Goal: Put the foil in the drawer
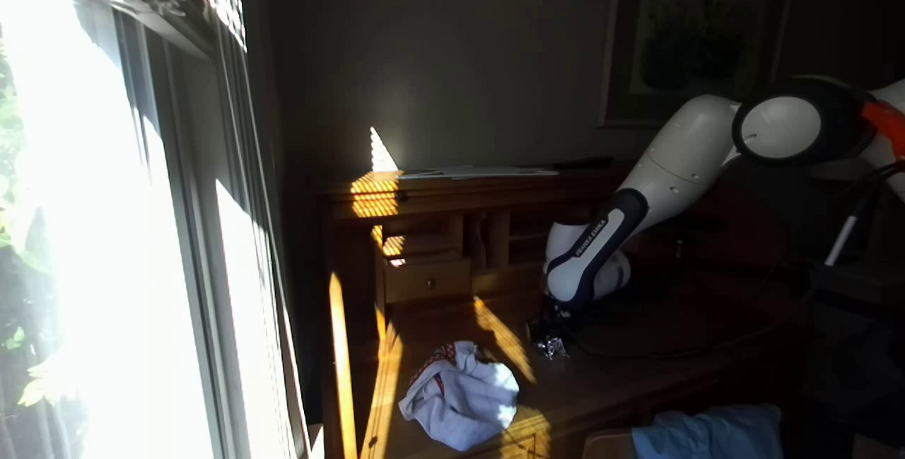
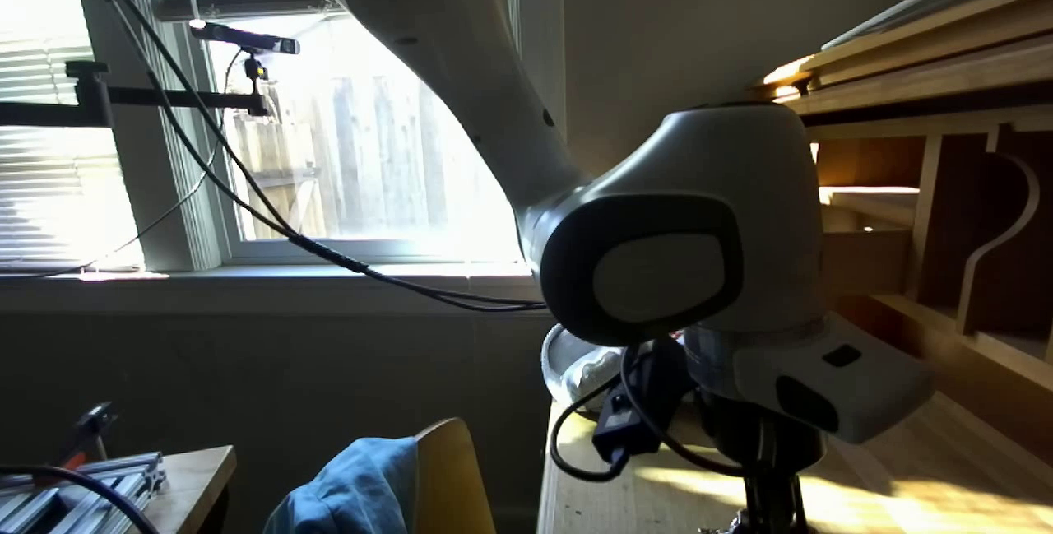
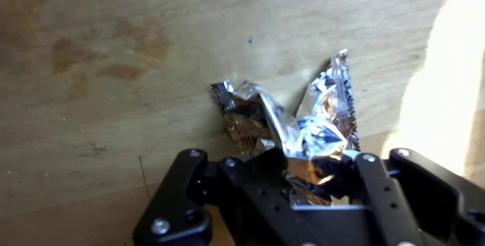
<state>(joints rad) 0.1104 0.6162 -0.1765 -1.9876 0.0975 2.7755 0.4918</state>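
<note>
The foil is a crumpled, shiny silver wrapper with crimped ends [image 3: 322, 132] in the wrist view. My gripper [image 3: 310, 166] is shut on its middle, with both ends sticking up past the fingers. The foil [image 1: 551, 347] shows at the fingertips in an exterior view, at or just above the desk top. The gripper [image 1: 539, 332] is dark and in shadow there. It points down in an exterior view [image 2: 773, 501], with only a bit of foil at the bottom edge. The small wooden drawer [image 1: 428, 282] with a round knob is at the desk's back left; how far it is pulled out is unclear.
A white and red cloth bundle [image 1: 463, 395] lies on the desk, left of the gripper. Open cubbies [image 1: 488, 236] stand along the back under a top shelf [image 1: 459, 187]. A chair with a blue cloth [image 1: 707, 434] stands at the front. A window [image 2: 370, 139] is beside the desk.
</note>
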